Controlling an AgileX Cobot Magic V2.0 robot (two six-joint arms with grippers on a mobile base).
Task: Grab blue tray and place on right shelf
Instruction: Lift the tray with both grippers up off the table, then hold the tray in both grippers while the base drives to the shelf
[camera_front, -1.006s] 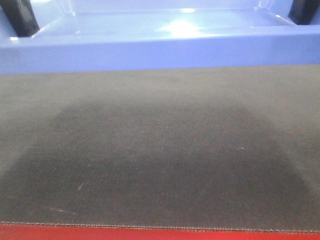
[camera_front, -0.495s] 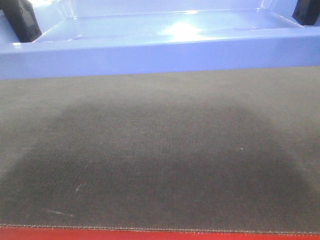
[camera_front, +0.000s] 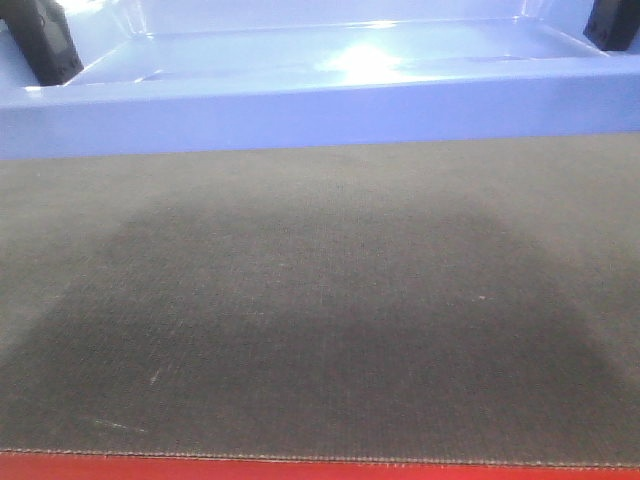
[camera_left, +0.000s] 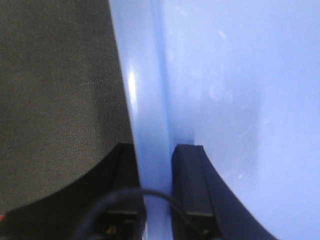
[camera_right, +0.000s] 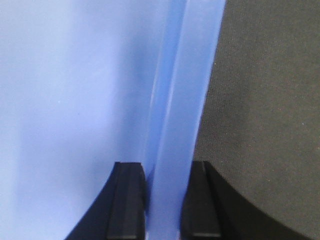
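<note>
The blue tray (camera_front: 320, 115) is held up across the top of the front view above a dark mat, its long front wall facing me. My left gripper (camera_front: 42, 45) is at its left end and my right gripper (camera_front: 612, 22) at its right end. In the left wrist view the left gripper (camera_left: 156, 147) is shut on the tray's rim (camera_left: 147, 100), one finger outside and one inside. In the right wrist view the right gripper (camera_right: 164, 165) is shut on the opposite rim (camera_right: 180, 100) in the same way. The right shelf is out of view.
The dark grey woven mat (camera_front: 320, 300) covers the table in front of the tray. The table's red front edge (camera_front: 320, 470) runs along the bottom of the front view. The mat also shows beside the tray in both wrist views (camera_left: 55, 90) (camera_right: 270, 90).
Since one second ago the tray's front wall looks a little larger and lower in the front view, with both grippers shifted with it. Nothing has changed in the last half second.
</note>
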